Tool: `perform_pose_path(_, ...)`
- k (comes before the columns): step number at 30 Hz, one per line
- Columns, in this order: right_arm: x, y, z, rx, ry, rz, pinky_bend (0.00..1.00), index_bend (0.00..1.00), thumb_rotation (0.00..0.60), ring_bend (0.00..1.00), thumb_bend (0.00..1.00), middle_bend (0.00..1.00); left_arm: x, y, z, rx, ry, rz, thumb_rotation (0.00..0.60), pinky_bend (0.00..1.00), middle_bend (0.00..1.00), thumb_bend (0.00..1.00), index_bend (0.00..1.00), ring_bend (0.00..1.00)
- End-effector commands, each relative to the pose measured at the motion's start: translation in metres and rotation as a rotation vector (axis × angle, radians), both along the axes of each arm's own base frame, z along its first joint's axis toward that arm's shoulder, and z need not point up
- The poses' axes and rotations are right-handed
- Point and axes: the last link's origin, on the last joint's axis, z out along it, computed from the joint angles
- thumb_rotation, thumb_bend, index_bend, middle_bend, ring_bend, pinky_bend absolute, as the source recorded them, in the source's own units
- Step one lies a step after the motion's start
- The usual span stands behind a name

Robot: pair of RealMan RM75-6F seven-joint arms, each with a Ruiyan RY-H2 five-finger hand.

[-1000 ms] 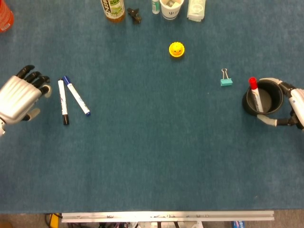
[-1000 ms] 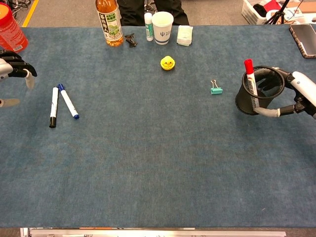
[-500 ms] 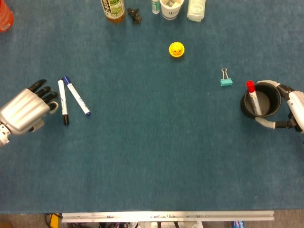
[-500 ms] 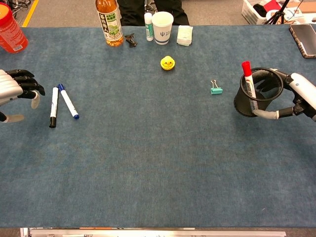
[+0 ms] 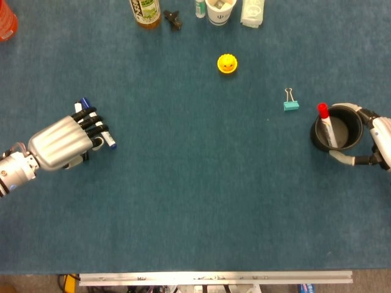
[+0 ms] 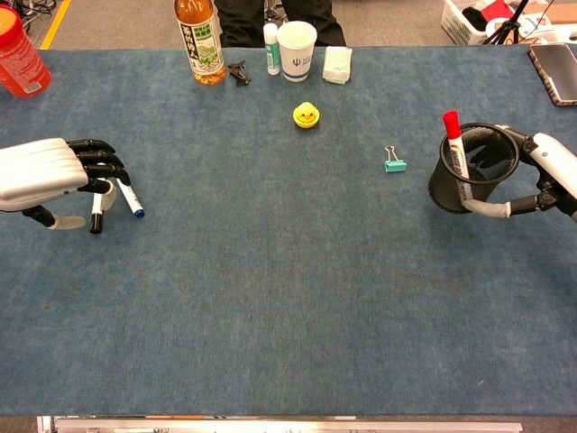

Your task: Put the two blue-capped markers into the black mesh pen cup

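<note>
Two white markers lie side by side at the table's left. One with blue ends (image 5: 112, 144) (image 6: 132, 203) shows past my fingers. The other, dark-tipped (image 6: 95, 216), is mostly hidden. My left hand (image 5: 61, 141) (image 6: 50, 171) hovers right over them, fingers extended across their barrels and thumb below, holding nothing that I can see. At the far right my right hand (image 5: 376, 137) (image 6: 548, 171) grips the black mesh pen cup (image 5: 316, 135) (image 6: 444, 189), which stands upright. A red-capped marker (image 5: 324, 119) (image 6: 453, 144) leans inside it.
A teal binder clip (image 5: 291, 104) (image 6: 394, 163) lies left of the cup. A yellow duck (image 5: 227, 63) (image 6: 306, 115) sits mid-table. Along the back edge stand a tea bottle (image 6: 198, 45), a black clip (image 6: 238, 72), a small white bottle (image 6: 271, 50), a paper cup (image 6: 297, 50) and a tissue packet (image 6: 337, 65).
My left hand has moved right from the table's left edge until it is over the two markers. The right hand and cup shifted slightly left, then held still.
</note>
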Motion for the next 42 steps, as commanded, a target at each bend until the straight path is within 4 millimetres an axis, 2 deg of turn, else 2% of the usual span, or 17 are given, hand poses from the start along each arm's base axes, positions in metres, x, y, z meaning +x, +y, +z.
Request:
perform_pose_path(1, 0.000, 0.000, 0.001, -0.006, 0.001, 0.000, 0.31, 0.39, 0.600, 0.33, 0.45, 0.41, 0.002, 0.004, -0.004, -0.026, 0.006, -0.033, 0.600, 0.12, 0.23, 0.24, 0.44, 0.14)
perform_pose_path(17, 0.005, 0.001, 0.002, -0.018, 0.006, -0.002, 0.31, 0.39, 0.600, 0.33, 0.45, 0.41, -0.010, 0.012, -0.004, -0.072, 0.063, -0.116, 0.600, 0.11, 0.21, 0.24, 0.43, 0.12)
perform_pose_path(42, 0.010, -0.001, 0.003, -0.029, 0.011, 0.006, 0.31, 0.40, 0.600, 0.34, 0.45, 0.41, -0.026, 0.021, -0.010, -0.066, 0.104, -0.072, 0.600, 0.11, 0.21, 0.24, 0.44, 0.12)
